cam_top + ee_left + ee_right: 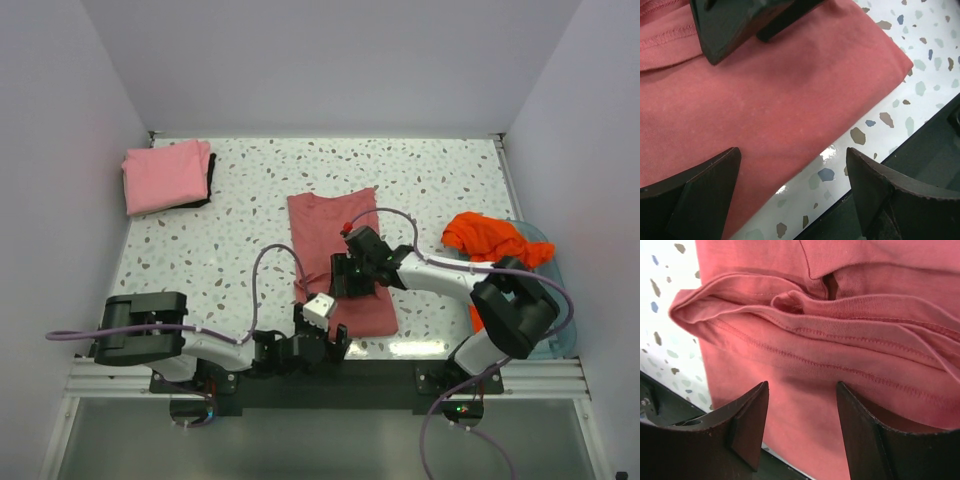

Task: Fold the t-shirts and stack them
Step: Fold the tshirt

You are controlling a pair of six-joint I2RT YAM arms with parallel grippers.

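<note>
A dusty rose-red t-shirt (335,235) lies folded into a long strip in the middle of the table. It fills the left wrist view (775,95) and the right wrist view (840,340), where stitched hems bunch in folds. My left gripper (322,328) (792,160) is open and empty over the shirt's near edge. My right gripper (347,283) (802,390) is open and empty just above the near half of the shirt. A lighter pink t-shirt (165,175) lies folded at the far left. A bright orange t-shirt (495,240) is crumpled at the right.
A pale blue see-through tray (560,300) sits at the right edge with the orange shirt partly in it. A dark cloth (210,185) shows under the pink shirt. The table's near edge and a black rail (920,150) run just behind the left gripper. White walls enclose the table.
</note>
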